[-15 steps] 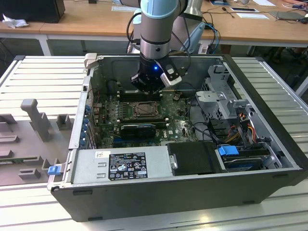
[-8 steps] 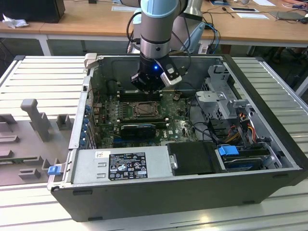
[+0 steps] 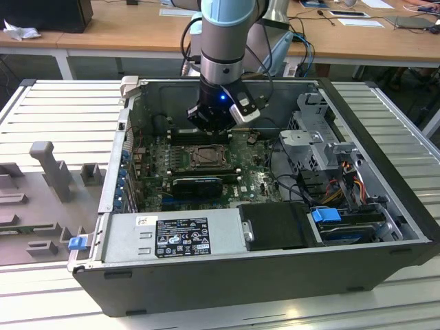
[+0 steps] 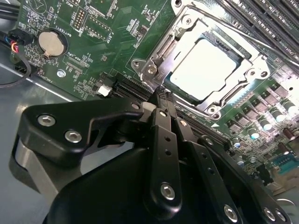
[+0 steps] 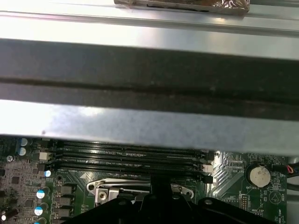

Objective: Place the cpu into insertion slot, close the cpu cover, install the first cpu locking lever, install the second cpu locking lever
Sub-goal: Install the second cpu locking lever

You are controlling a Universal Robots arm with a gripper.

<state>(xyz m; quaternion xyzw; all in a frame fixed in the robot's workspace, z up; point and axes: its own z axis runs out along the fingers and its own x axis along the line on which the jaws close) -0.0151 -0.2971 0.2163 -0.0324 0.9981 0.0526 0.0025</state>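
Observation:
The cpu (image 4: 205, 70) lies flat in the insertion slot (image 3: 206, 157), its dull silver top showing through the cut-out of the cpu cover (image 4: 159, 53). The cover lies down flat around the chip. A thin metal lever (image 4: 230, 95) runs along one edge of the socket. My gripper (image 4: 161, 96) is shut with nothing between its black fingers (image 4: 163, 135). Its tips hover at the socket's edge, close to the cover's corner bracket. In the exterior view the gripper (image 3: 212, 127) hangs just behind the socket, inside the open computer case.
Long black memory slots (image 5: 131, 156) lie behind the socket, below the case's far wall (image 5: 140, 70). A coin battery (image 4: 50, 43) sits on the green board. A black card (image 3: 198, 184), the power supply (image 3: 172, 237) and a drive cage (image 3: 323, 137) crowd the case.

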